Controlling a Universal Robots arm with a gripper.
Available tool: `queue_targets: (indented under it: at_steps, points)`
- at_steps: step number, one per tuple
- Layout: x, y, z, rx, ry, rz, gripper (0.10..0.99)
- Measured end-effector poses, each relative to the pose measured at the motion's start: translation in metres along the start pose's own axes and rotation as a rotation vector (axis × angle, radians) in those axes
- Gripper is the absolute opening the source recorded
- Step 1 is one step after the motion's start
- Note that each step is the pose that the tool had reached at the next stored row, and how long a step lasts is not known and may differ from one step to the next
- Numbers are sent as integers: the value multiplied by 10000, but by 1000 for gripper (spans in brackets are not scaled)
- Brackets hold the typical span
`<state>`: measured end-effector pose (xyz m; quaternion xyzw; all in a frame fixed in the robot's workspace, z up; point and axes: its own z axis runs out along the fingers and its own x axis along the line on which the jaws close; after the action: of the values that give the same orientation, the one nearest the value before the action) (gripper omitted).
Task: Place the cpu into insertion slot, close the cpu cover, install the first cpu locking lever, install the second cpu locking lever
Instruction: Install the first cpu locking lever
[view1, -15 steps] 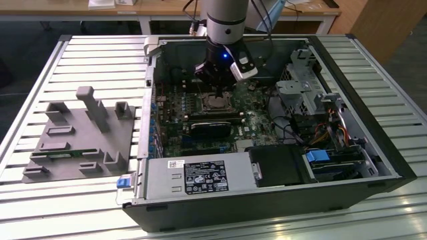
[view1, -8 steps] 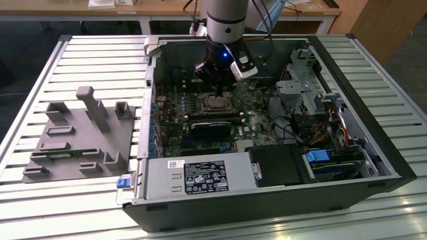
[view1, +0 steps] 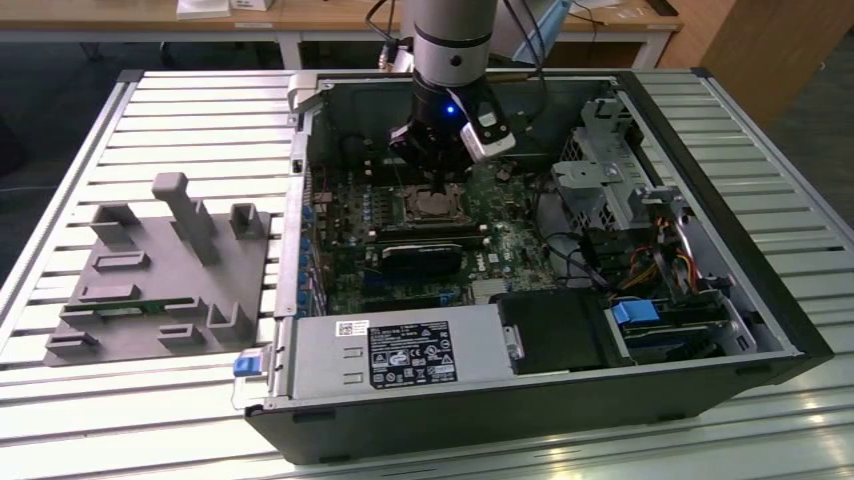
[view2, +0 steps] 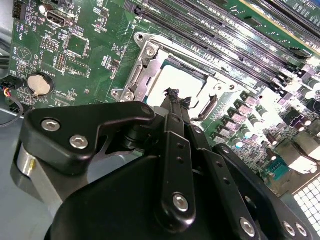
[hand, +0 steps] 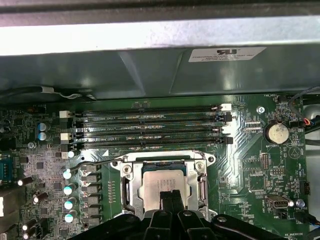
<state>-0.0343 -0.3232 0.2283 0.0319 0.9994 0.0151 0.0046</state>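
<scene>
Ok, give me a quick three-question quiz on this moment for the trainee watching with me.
1. True or false: the cpu shows through the window of the cpu cover.
2. Multiple choice: the gripper has its fingertips over
A. the long memory slots
B. the cpu
C. the round coin battery
3. Short answer: in the exterior view, on which side of the computer case does the grey fixture lie?

Key: 1 true; 2 B; 3 the exterior view's left.
</scene>
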Motion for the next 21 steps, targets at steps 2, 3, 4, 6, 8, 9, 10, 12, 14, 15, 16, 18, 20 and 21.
queue_targets:
  at_steps: [2, 3, 4, 6, 8, 9, 10, 12, 14, 15, 16, 18, 20, 21]
  points:
    - [1, 0, 0, 0, 0, 2, 106]
    - [6, 0, 0, 1, 0, 3, 106]
    - [19, -1, 0, 1, 0, 2, 106]
    - [54, -3, -1, 0, -1, 0, 106]
    - [87, -6, -1, 0, -3, 1, 106]
    - [106, -7, -2, 1, -3, 1, 106]
    - [129, -8, -2, 0, -5, 0, 106]
    - [176, -11, -2, 0, -10, 0, 106]
    - [222, -14, -2, -1, -15, 1, 106]
    - [246, -16, -3, -1, -17, 0, 106]
    - [270, -17, -3, -2, -20, 0, 106]
    - [311, -20, -3, -1, -24, 1, 106]
    - [352, -22, -4, -1, -27, -1, 106]
    - [373, -24, -4, -1, -28, -1, 106]
